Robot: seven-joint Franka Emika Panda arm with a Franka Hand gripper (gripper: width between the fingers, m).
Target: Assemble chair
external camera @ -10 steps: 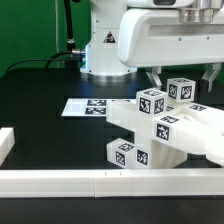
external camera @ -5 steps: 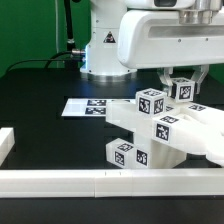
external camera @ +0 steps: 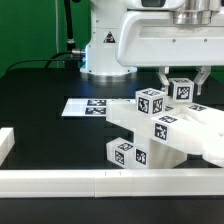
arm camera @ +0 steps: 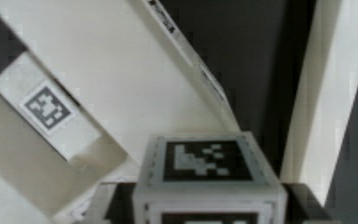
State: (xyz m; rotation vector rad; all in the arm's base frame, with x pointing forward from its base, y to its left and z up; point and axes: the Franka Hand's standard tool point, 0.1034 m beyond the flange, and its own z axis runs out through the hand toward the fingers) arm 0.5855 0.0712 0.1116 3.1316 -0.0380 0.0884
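Observation:
My gripper [external camera: 184, 82] hangs at the exterior view's right, shut on a small white cube with black-and-white tags on its faces. The grey fingers [external camera: 165, 76] press on both sides of the cube. Just below and in front lies the white chair assembly [external camera: 170, 135], blocky tagged pieces stacked and tilted on the black table. In the wrist view the cube's tagged top [arm camera: 206, 162] fills the gap between the jaws of my gripper [arm camera: 206, 200], with a white tagged chair panel [arm camera: 78, 95] behind it.
The marker board [external camera: 84, 106] lies flat on the black table, to the exterior view's left of the chair parts. A long low white border rail [external camera: 95, 181] runs along the front edge. The robot's white base [external camera: 105, 45] stands at the back.
The fingers stood wide apart on either side of the cube one second ago; they have since closed onto it. The arm and the chair parts have hardly moved.

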